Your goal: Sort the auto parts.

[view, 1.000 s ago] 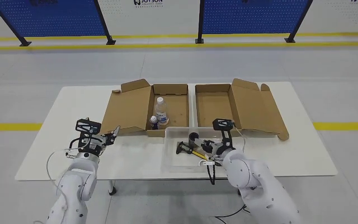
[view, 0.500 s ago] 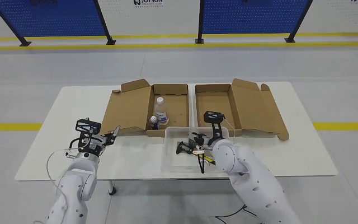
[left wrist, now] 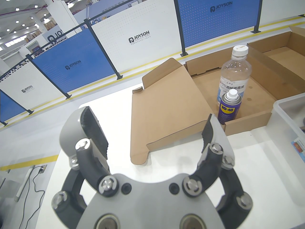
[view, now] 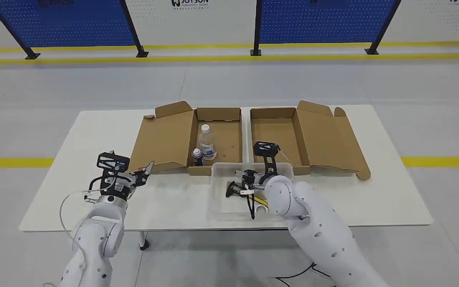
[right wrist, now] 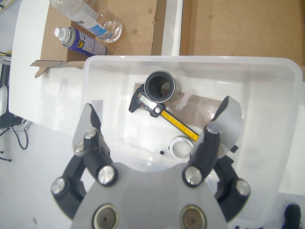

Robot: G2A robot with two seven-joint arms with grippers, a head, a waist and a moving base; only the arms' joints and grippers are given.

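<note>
A clear plastic bin (right wrist: 190,60) (view: 219,208) near the table's front edge holds a black cylindrical sleeve (right wrist: 160,89), a digital caliper (right wrist: 157,110) with a yellow scale, and a small silver ring (right wrist: 181,147). My right gripper (right wrist: 159,113) (view: 251,188) hangs open above the bin, over the caliper, holding nothing. My left gripper (left wrist: 152,132) (view: 143,174) stands open and empty at the table's left, short of the left cardboard box (left wrist: 166,110) (view: 168,147). That box holds a clear bottle (left wrist: 234,72) (view: 206,140) and a blue spray can (left wrist: 228,107) (view: 196,156).
A second open cardboard box (view: 276,140) (right wrist: 238,13) lies behind the bin on the right, with its lid flap (view: 337,140) folded out. Blue and white fence panels (view: 72,21) stand beyond the table on the far floor.
My right arm has swung left and toward the boxes, bringing its gripper over the bin's middle. The left arm has not moved.
</note>
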